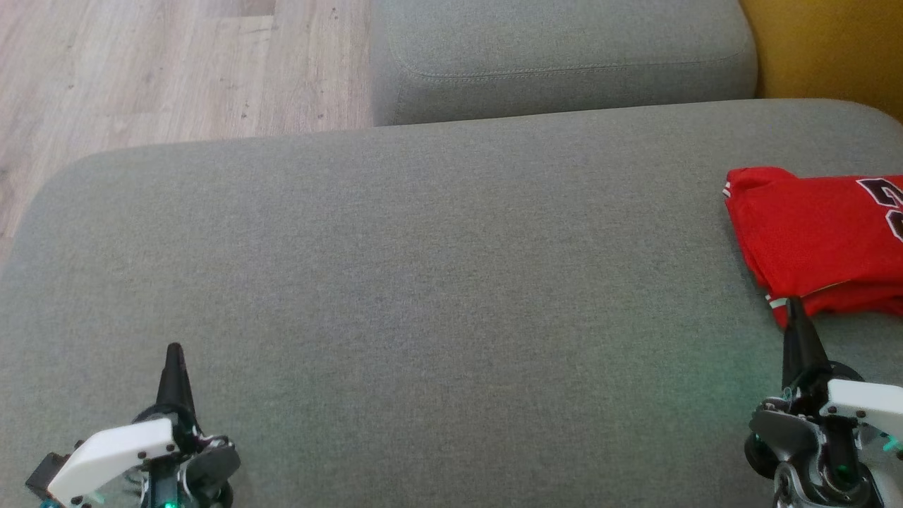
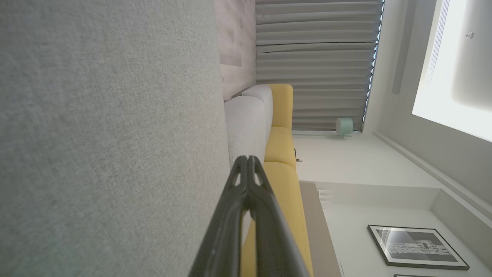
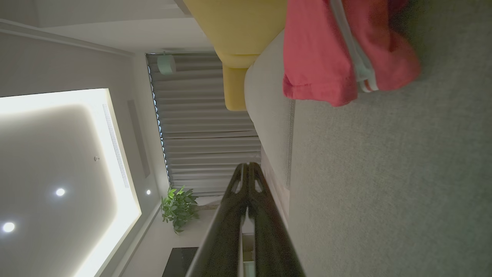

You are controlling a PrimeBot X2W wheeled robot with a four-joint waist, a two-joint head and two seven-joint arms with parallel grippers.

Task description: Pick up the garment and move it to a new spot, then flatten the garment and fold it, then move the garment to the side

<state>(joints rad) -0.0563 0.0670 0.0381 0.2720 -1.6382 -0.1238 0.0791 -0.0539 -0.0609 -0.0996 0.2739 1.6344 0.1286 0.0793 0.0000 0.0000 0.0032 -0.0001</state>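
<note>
Right claw: fingers pressed together, nothing between them, low over the grey sofa cushion. Directly ahead of its tip, and spreading off to its right, lies the red garment, flat on the cushion with a white-striped hem nearest the tip. In the head view tip and hem overlap. In the right wrist view cushion shows between them, so likely just beside, not touching. The garment's long axis appears to run crosswise to the fingers, though its far right end is cut off. Left claw: also closed and empty, well apart from the garment across the cushion. Judgement: the right arm is nearer; a grasp needs the fingers opened first, then a short reach forward.
</note>
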